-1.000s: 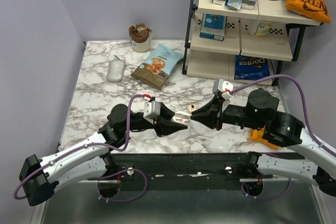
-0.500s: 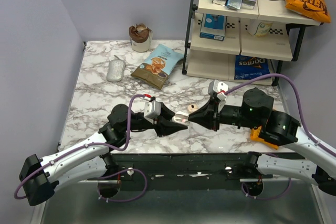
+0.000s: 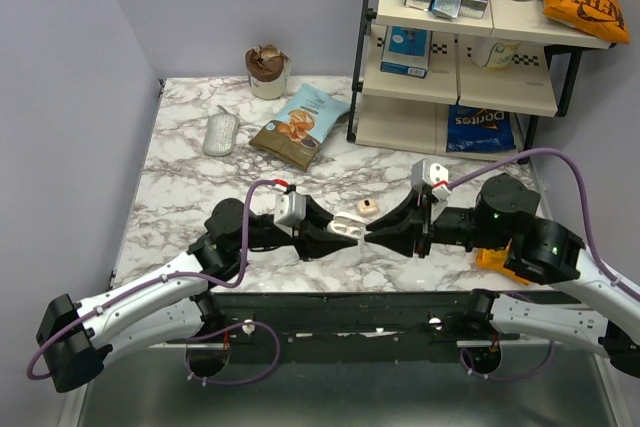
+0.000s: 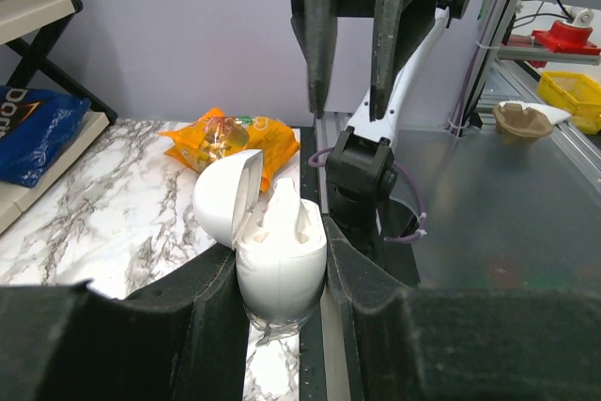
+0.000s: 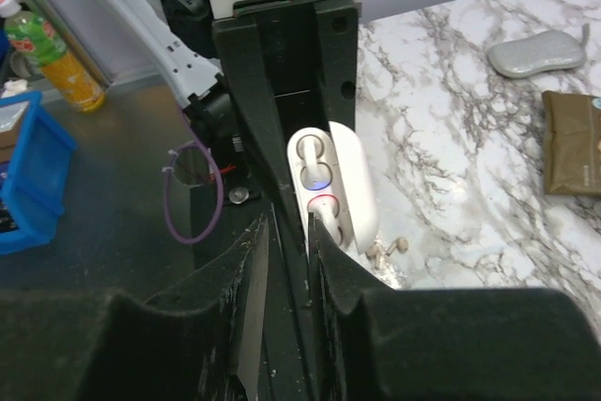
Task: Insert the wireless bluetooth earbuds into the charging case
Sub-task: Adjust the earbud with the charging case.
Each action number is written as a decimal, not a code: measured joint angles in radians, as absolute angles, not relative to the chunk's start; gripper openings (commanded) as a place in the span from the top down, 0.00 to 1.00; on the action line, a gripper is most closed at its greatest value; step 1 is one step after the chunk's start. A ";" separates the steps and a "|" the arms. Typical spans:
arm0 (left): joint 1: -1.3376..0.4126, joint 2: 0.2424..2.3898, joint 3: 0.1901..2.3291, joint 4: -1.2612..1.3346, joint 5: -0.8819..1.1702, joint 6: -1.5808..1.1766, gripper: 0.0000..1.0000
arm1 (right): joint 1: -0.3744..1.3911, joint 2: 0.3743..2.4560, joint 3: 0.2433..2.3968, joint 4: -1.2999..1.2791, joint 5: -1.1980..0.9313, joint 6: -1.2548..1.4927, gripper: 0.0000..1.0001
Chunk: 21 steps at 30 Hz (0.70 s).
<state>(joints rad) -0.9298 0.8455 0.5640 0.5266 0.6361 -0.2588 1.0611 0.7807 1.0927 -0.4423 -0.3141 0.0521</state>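
The left jaws are clamped tight on the small smooth white plastic charging case (image 4: 280,265), held near the front edge of the white-and-grey marbled desk (image 3: 190,197) with its lid hinged open. The right jaws point at it from just beside, parted a little with nothing between them (as far as I can see). One tiny beige rounded plastic earbud (image 3: 367,207) lies on the desk just beyond both tips.

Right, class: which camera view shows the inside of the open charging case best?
The right wrist view: it looks straight into the open charging case, showing its inner face. The left wrist view shows only the outer shell and raised lid, clamped in the left tool. Top external shows a small white shape.
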 measured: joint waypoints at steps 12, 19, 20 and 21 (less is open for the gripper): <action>-0.930 0.846 0.564 0.527 0.636 -0.260 1.00 | 1.061 0.848 1.093 -0.463 -0.318 0.057 0.60; -0.929 0.845 0.564 0.530 0.629 -0.261 1.00 | 1.065 0.829 1.093 -0.463 -0.247 0.067 0.58; -0.930 0.845 0.564 0.531 0.629 -0.261 1.00 | 1.065 0.825 1.093 -0.463 -0.231 0.069 0.58; -0.929 0.845 0.564 0.531 0.628 -0.262 1.00 | 1.065 0.821 1.093 -0.463 -0.222 0.070 0.58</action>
<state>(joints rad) -0.9295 0.8452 0.5640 0.5312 0.6285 -0.2615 1.0649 0.8211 1.0927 -0.4625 -0.2218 0.0704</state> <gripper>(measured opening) 0.373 0.418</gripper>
